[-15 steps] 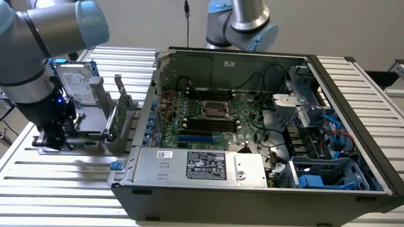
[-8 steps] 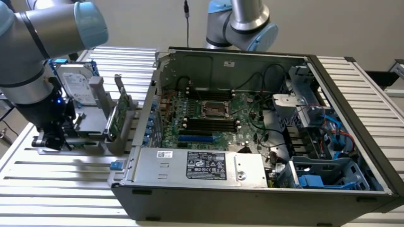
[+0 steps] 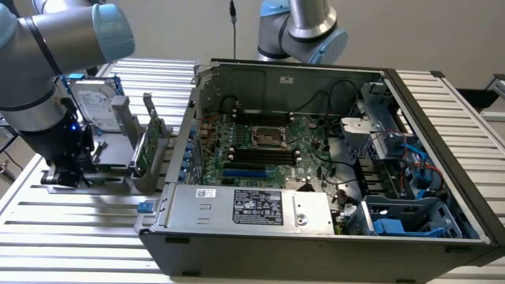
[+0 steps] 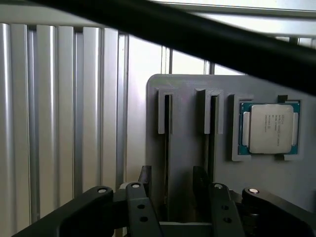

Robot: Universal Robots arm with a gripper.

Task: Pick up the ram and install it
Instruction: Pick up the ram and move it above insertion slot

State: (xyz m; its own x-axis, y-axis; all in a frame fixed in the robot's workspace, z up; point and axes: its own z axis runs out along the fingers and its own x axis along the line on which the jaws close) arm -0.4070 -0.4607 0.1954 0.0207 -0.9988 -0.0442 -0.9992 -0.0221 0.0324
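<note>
**Item:** ram [image 4: 167, 148], a thin dark stick seen edge-on, upright in a slot of the grey plastic slotted holder [image 4: 190, 86]. I cannot make out its green face or chips.

**Step:** pick-up, at the approach.

**Black two-fingered gripper** [image 4: 173, 174]: wide open, empty, one finger either side of the stick.

**Requirement:** I judge a grip needs the fingers centred and square to the stick.

On the slatted metal tabletop [image 3: 71, 236], an open computer case [image 3: 284, 80], motherboard [image 3: 236, 127] flat inside, labelled power supply [image 3: 252, 207] along its near edge. Toward the exterior view's left, a grey holder [image 4: 185, 143] carrying a hard drive [image 3: 96, 103], an upright expansion card [image 3: 155, 133] and a square silver processor [image 4: 269, 129].
</note>
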